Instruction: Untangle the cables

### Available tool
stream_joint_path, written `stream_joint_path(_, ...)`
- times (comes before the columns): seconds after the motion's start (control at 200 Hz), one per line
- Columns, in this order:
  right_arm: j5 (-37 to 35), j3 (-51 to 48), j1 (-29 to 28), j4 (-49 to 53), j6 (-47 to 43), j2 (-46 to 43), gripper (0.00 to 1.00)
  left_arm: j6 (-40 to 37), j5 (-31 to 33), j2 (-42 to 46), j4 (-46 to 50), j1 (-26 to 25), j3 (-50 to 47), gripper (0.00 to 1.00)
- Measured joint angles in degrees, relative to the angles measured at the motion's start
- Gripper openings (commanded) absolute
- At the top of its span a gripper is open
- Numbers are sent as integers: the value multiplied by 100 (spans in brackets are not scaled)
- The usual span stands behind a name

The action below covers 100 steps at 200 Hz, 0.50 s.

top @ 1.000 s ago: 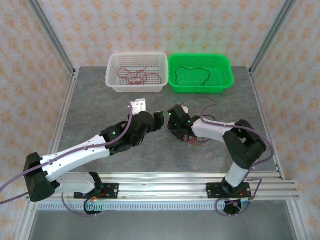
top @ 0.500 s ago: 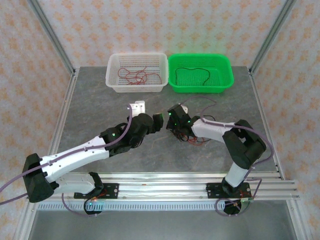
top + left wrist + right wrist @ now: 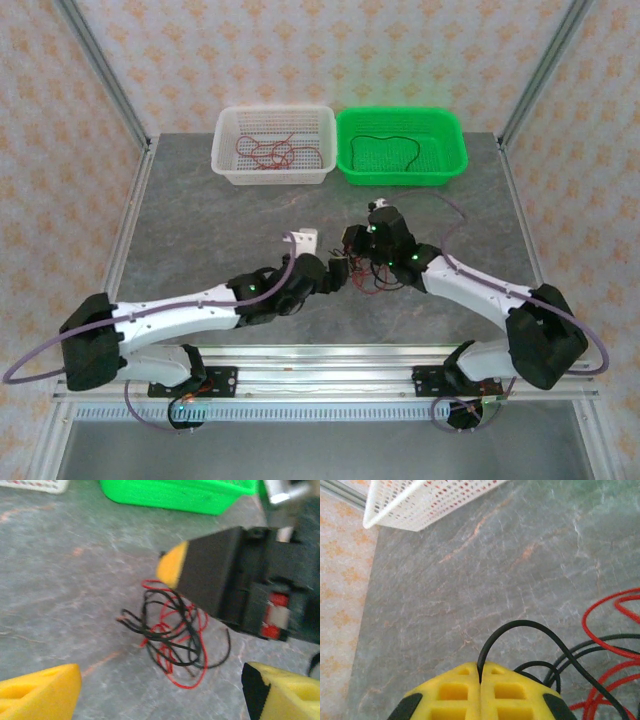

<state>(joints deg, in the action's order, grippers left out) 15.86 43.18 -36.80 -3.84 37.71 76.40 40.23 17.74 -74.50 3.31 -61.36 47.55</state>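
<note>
- A grey, marbled counter (image 3: 200,220) lay under everything.
- A white mesh basket (image 3: 272,176) stood at its far edge, left of centre.
- A green basket (image 3: 405,178) stood just beside it on the right.
- A slanted metal post (image 3: 105,72) rose at the far left corner, and a second post (image 3: 545,65) at the far right.
- Cream wallpaper (image 3: 300,50) with an orange flower pattern closed the back.
- A silver rail (image 3: 330,372) ran along the near edge.

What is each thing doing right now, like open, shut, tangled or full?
Left hand, open, holding nothing.
Right hand, shut on a thin black cable.
Pile of thin red and black cables, tangled together.
White plastic basket, holds a red cable.
Green plastic basket, holds a black cable loop.
</note>
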Motion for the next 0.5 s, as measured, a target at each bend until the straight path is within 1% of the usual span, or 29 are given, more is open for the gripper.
stream_joint_path(0.185, 553, -363, 162, -308, 562, 0, 0, -79, 31, -605, -450, -317, 2, 80)
stream_joint_path(0.325, 774, -409, 177, -509, 855, 0, 0, -116, 179, -879, -710, -352, 2, 79)
stream_joint_path(0.501, 866, -409, 251, -612, 1126, -26, 0, -201, 332, -1119, -1261, -352, -42, 78)
